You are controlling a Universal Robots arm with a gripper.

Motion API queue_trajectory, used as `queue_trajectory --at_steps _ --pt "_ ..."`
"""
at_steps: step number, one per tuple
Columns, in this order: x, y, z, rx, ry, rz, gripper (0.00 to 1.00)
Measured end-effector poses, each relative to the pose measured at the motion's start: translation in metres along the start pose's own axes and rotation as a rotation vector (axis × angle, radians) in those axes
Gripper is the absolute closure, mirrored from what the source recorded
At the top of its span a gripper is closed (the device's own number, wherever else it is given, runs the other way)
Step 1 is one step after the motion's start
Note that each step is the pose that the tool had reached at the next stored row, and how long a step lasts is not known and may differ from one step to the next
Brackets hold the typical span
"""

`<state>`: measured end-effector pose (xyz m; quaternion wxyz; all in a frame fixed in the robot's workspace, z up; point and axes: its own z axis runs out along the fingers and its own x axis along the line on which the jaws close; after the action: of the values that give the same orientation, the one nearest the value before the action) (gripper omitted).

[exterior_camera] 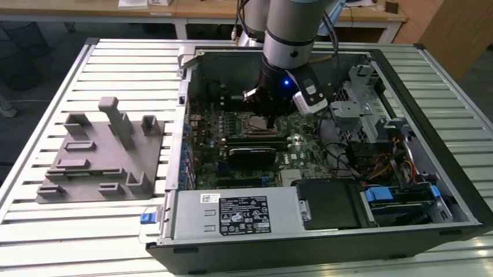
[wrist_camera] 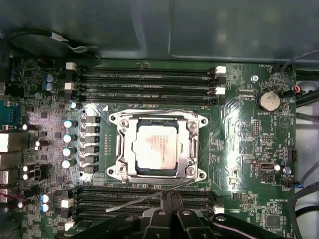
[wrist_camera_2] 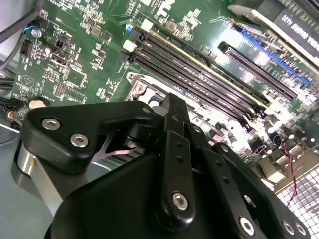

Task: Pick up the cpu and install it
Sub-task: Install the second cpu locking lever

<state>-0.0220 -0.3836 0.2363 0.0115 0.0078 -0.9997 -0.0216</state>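
- The cpu lies flat in the socket on the motherboard, its pale metal top facing up, seen squarely in the first wrist view.
- It sits inside the metal frame, level with it as far as the view tells; whether it is fully seated cannot be told.
- The hand hangs over the socket area inside the open case in the exterior view, with the arm coming down from above.
- In the first wrist view the hand's black links show at the edge next to the socket, so the cpu lies just ahead of and below the hand, close but apart.
- The hand holds nothing that can be seen; the cpu is free of it. It is closed, not released wide.
- The cpu is square, so it has no long axis to speak of; its edges run parallel to the memory slots.
- A thin lever wire lies slanted across the board between socket and hand.
- Count: one cpu, one socket, one hand, one arm.
- Memory slots show in two banks, one on each side of the socket; the first wrist view shows four in the far bank.
- One grey holder block stands on the counter at the exterior view's left, well apart from the case.
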Motion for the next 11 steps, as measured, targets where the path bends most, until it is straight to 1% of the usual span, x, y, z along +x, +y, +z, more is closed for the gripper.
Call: queue_trajectory --at_steps 3,7,9,11 --pt "0.0001 -0.004 -0.0002 0.0001 0.0004 0.0 0.89" --pt "0.0002 -0.0055 -0.0002 -0.0003 0.0098 0.001 0.89" --pt "0.0027 -0.0056 0.0003 -0.0004 0.0104 0.001 0.89" --pt "0.0069 -0.0055 0.0012 -0.0003 0.0104 0.0 0.89"
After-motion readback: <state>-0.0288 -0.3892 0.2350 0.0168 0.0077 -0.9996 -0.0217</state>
